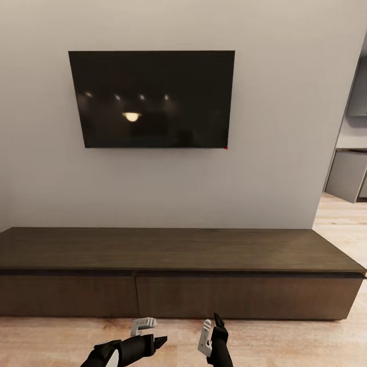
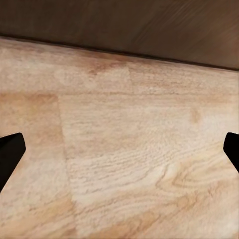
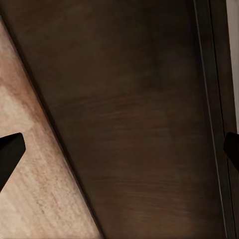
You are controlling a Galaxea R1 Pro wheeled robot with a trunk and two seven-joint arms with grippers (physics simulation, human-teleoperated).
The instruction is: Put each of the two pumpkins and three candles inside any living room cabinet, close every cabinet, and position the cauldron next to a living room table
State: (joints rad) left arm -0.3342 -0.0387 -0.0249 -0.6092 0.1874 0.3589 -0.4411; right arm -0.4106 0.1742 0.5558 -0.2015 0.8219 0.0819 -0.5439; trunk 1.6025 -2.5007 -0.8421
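Note:
The cabinet (image 1: pixel 178 250) is a long, low dark-brown unit against the wall, and both of its wide drawer fronts (image 1: pixel 244 298) are shut. My left gripper (image 1: pixel 153 332) hangs open over the plank floor just in front of it, with nothing between its fingers. My right gripper (image 1: pixel 212 329) is open beside it, also empty, pointing at the cabinet front (image 3: pixel 139 124). In the left wrist view the cabinet's base (image 2: pixel 149 25) lies beyond the bare floor (image 2: pixel 129 149). The pumpkins, candles, cauldron and table are out of view.
A black TV (image 1: pixel 153 99) hangs on the grey wall above the cabinet. At the right, past the wall's end, a passage leads to grey kitchen units (image 1: pixel 349 176). Light wood floor (image 1: pixel 285 341) runs along the cabinet's front.

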